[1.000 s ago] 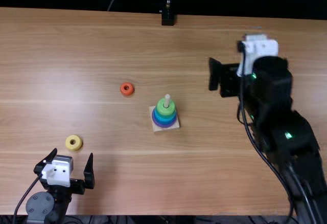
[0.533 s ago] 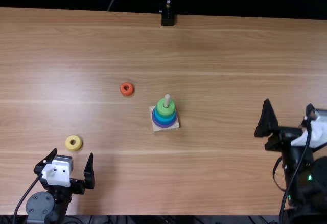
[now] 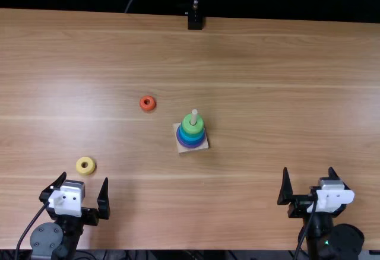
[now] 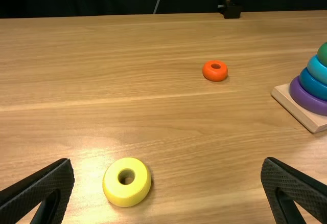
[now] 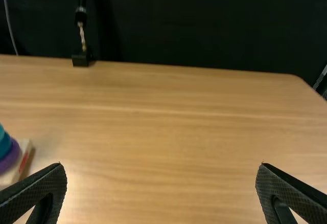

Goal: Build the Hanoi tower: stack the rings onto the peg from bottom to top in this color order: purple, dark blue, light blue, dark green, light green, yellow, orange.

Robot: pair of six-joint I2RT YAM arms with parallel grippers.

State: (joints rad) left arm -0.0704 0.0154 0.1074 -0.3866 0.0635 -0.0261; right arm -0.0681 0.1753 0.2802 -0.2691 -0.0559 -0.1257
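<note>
- Left gripper [image 3: 85, 177] released, its fingers spread wide with nothing between them, beside the yellow ring [image 4: 126, 195] on the table [image 3: 249, 94]
- Right gripper [image 3: 309, 168] likewise apart-fingered and empty, high over the near part of the table, well away from the tower
- Tower by the middle of the table: purple ring [image 4: 306, 101] lowest on the wooden base [image 4: 299, 111], then dark blue ring [image 4: 310, 85], light blue ring [image 4: 318, 70], dark green ring [image 4: 323, 54], with the light green ring [image 3: 190, 130] on top and the peg [image 3: 193, 116] poking through
- Step in hand, as I judge it: the yellow ring, sixth of seven; five look seated in order
- Next move should be the left arm's: line up over the yellow ring, close on its rim, lift, centre its hole above the peg and lower it
- Orange ring [image 4: 215, 74] lies loose farther off and should go on last
- No lettering that I can make out on rings or base
</note>
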